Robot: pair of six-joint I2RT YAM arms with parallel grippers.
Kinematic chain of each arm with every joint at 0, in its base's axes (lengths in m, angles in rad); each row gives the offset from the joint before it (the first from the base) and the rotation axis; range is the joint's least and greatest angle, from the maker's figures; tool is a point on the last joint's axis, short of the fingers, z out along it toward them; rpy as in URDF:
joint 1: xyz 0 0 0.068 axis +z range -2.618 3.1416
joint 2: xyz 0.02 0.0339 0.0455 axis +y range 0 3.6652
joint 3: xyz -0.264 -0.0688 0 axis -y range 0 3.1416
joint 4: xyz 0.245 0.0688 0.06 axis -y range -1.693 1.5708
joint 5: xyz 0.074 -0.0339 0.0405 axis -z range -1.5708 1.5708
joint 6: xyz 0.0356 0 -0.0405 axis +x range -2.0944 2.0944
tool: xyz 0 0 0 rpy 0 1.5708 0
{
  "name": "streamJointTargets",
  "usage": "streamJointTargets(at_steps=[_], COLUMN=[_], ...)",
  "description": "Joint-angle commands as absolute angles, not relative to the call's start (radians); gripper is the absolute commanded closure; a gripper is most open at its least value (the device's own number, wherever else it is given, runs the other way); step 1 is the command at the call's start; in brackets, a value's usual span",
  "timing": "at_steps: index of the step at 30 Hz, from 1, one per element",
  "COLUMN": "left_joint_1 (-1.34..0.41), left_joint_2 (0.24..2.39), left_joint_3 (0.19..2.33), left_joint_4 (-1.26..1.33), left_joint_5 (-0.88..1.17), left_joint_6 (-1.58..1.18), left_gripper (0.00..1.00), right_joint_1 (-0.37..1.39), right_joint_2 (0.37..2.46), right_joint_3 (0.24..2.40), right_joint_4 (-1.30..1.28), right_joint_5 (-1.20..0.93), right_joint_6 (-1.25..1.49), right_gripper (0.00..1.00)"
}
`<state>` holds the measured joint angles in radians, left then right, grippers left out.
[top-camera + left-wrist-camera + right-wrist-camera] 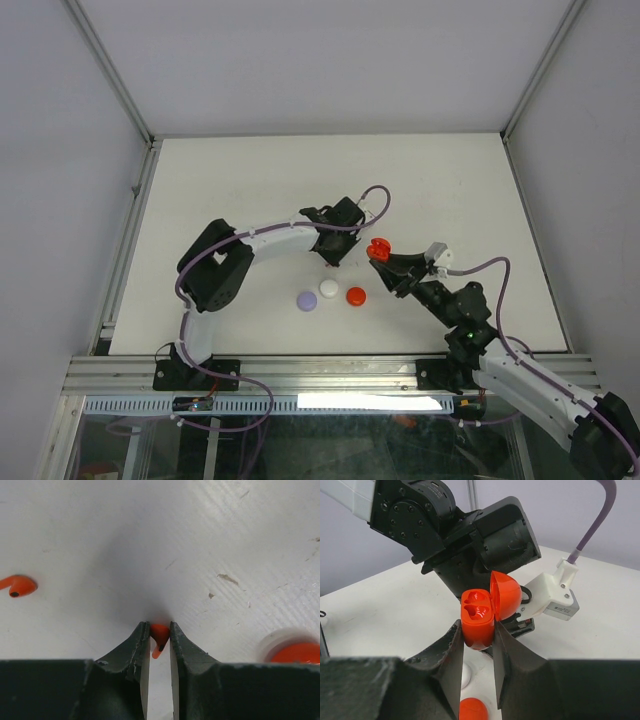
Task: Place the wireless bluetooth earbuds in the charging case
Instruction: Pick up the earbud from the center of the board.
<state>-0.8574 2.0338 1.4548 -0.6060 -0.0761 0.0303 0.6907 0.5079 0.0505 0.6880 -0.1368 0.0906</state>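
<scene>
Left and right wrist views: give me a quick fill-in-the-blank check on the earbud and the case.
The left gripper is shut on a ____ earbud. The right gripper holds the charging case with its lid ____. Both sockets in the case are ____.
Missing words: red; open; empty.

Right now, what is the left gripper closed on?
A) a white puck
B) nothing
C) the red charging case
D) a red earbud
D: in the left wrist view the left gripper has its jaws pinched on a small red earbud, while the red charging case, lid open, sits in the right gripper.
</scene>
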Motion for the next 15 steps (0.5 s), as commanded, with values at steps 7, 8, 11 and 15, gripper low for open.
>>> streamJointTargets(at_steps=[7,8,11,15], left_joint_1=[-0.840,-0.841,-0.841,-0.840], left_joint_2=[1.865,1.843,1.771,1.664], left_joint_3=[1.332,1.318,1.270,1.215], left_joint_4=[-0.516,-0.497,-0.439,-0.368], left_joint_5=[-0.280,-0.304,-0.365,-0.412], left_joint_6=[-0.167,-0.187,-0.244,-0.316], left_gripper=[1.00,1.00,1.00,1.00], right_joint_1=[0.688,0.687,0.687,0.687], right_joint_2=[0.565,0.572,0.585,0.624], right_joint_3=[0.092,0.095,0.101,0.101], right_joint_4=[0.806,0.807,0.817,0.864], right_joint_5=[-0.160,-0.162,-0.170,-0.185], right_joint_6=[0.065,0.062,0.052,0.042], right_gripper=[1.00,1.00,1.00,1.00])
